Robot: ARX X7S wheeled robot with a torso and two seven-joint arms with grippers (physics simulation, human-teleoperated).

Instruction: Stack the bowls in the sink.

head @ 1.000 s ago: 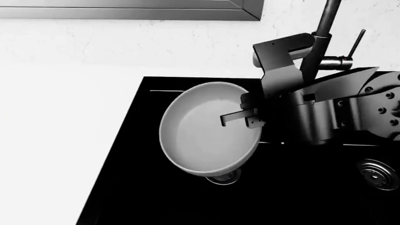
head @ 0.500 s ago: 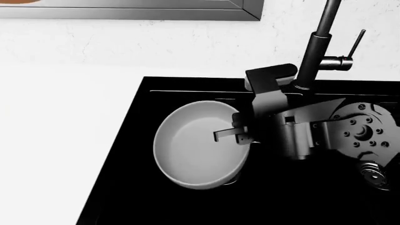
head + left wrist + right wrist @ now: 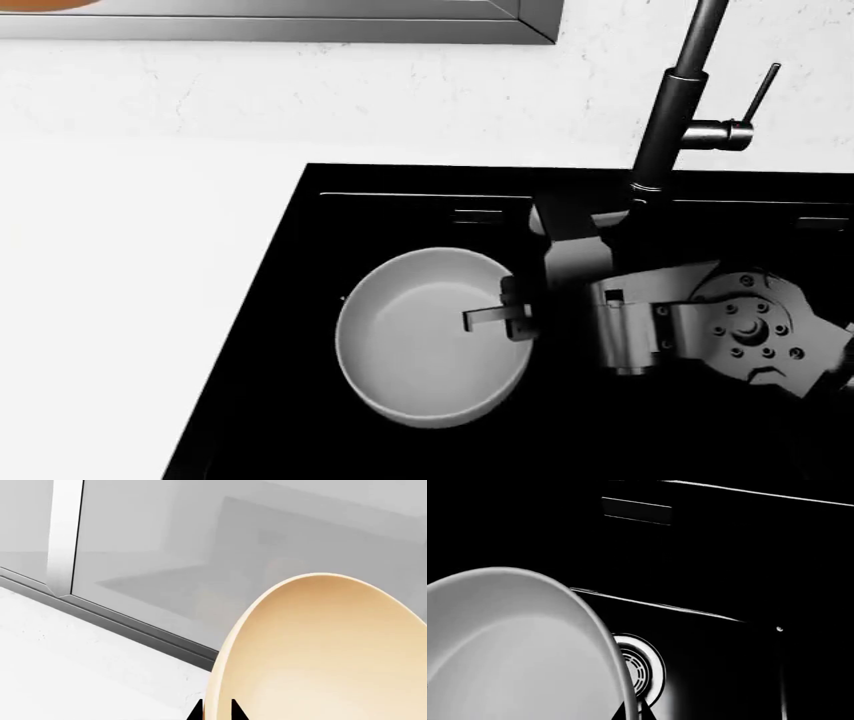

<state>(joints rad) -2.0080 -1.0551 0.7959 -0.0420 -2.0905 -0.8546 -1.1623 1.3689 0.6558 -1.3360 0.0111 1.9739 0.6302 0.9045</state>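
The wide grey bowl (image 3: 424,340) hangs low in the left basin of the black sink (image 3: 300,300), tilted a little. My right gripper (image 3: 511,312) is shut on its right rim, one finger inside the bowl and one outside. The right wrist view shows the same grey bowl (image 3: 514,650) with the gripper (image 3: 632,712) pinching its rim above a round drain (image 3: 647,667). In the left wrist view my left gripper (image 3: 215,712) is shut on the rim of the tan bowl (image 3: 327,655), held up in front of a window. The left gripper is out of the head view.
The tall dark faucet (image 3: 674,110) with its lever (image 3: 763,90) stands behind the sink, just over my right arm. White counter (image 3: 134,300) lies left of the sink. A grey window frame (image 3: 267,25) runs along the back wall. A tan sliver (image 3: 40,3) touches the top left edge.
My right gripper has carried the grey bowl down and nearer into the left basin; the bowl now hides the drain in the head view. A tan sliver has appeared at the top left edge.
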